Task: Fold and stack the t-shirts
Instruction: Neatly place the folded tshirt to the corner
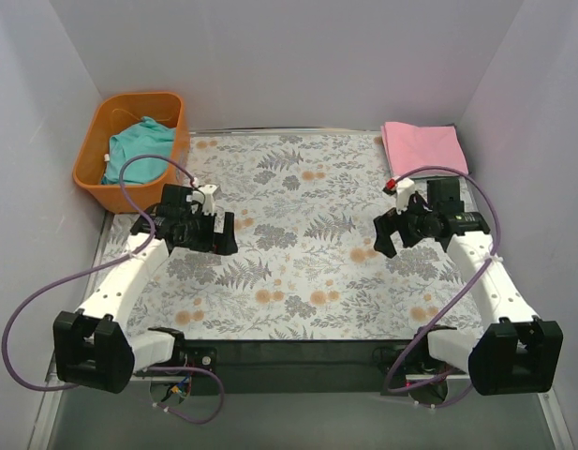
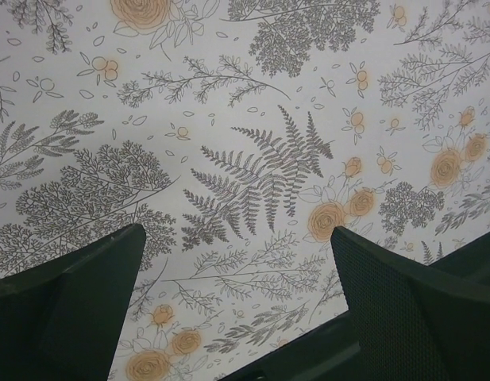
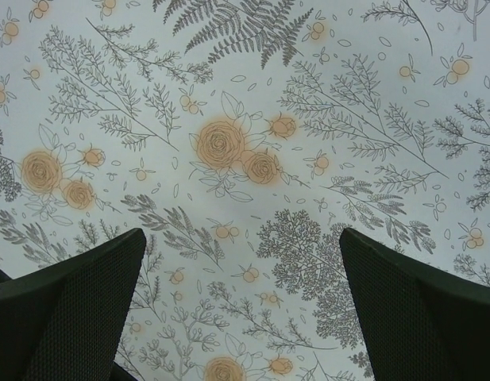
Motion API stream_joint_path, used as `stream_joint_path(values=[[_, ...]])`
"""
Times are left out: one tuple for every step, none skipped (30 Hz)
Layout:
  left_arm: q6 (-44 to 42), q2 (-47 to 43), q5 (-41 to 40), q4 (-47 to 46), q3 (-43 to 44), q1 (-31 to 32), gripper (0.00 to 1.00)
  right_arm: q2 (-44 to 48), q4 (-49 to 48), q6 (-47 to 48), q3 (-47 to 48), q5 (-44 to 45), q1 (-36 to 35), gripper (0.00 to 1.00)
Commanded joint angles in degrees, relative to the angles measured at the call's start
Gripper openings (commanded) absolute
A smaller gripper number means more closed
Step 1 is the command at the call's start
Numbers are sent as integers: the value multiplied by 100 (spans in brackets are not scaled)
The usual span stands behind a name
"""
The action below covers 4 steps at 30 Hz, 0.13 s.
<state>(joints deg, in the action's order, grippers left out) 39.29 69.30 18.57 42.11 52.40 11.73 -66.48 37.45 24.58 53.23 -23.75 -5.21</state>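
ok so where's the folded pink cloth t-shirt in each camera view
Top external: the folded pink cloth t-shirt is at upper right, by the far right corner of the floral-patterned table cloth.
Left wrist: not in it.
Right wrist: not in it.
Shared landmark: that table cloth, which shows in all three views.

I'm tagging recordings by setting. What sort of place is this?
Probably a lab test cell, not a home: plain white walls enclose a floral table cloth, with the left arm and right arm bolted at the near edge.
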Motion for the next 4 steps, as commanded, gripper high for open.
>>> stream_joint_path(values=[[-132,-303,24,25,51,-4,98,275,-80,161,-85,151,29,98],[-97,-285,-37,60,60,5,98,293,-71,161,-85,160,29,98],[-45,-268,-72,61,94,5,98,302,-63,161,-85,186,29,98],[-18,-259,-142,78,112,5,98,311,-63,179,-68,195,29,98]])
